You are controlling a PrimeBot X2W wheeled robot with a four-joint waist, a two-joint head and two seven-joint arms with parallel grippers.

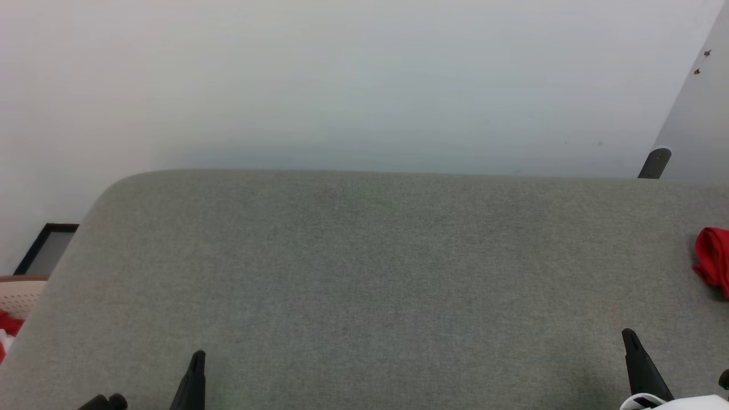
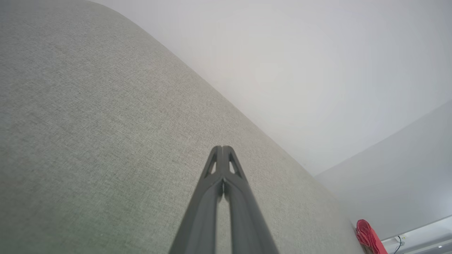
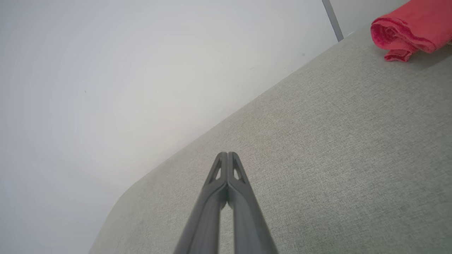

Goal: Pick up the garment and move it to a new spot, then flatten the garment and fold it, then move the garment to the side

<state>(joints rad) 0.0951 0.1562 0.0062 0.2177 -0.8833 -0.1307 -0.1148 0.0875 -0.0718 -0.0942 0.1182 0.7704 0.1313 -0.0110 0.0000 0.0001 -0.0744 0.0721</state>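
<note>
A broad grey-green fabric-covered surface with rounded corners (image 1: 364,273) is seen across the lower two thirds of the head view; a plain white wall (image 1: 342,80) is seen behind it.

The red garment, bunched into a loose roll (image 1: 713,259), is found at the far right edge of the head view, lying on the fabric surface and cut off by the frame; no print can be made out on it. In the right wrist view the garment (image 3: 406,31) is placed at the upper right, with a pinkish folded edge turned toward the camera; in the left wrist view it (image 2: 367,236) is seen small at the lower right, at the far end of the surface.

The left gripper (image 1: 196,364) is seen at the lower left of the head view, over bare fabric; its two long dark fingers are pressed together at the tips, as shown in the left wrist view (image 2: 223,150); nothing is pinched. The right gripper (image 1: 629,337) is seen at the lower right, well apart from the garment; its jaws are likewise pressed together with nothing between them (image 3: 227,155).

A beige perforated basket (image 1: 20,293) is cut by the left edge, with a bit of red-and-white cloth (image 1: 5,330) in it; a black-framed panel (image 1: 45,247) is seen just above it; a dark post (image 1: 655,162) is seen at the upper right, behind the surface.
</note>
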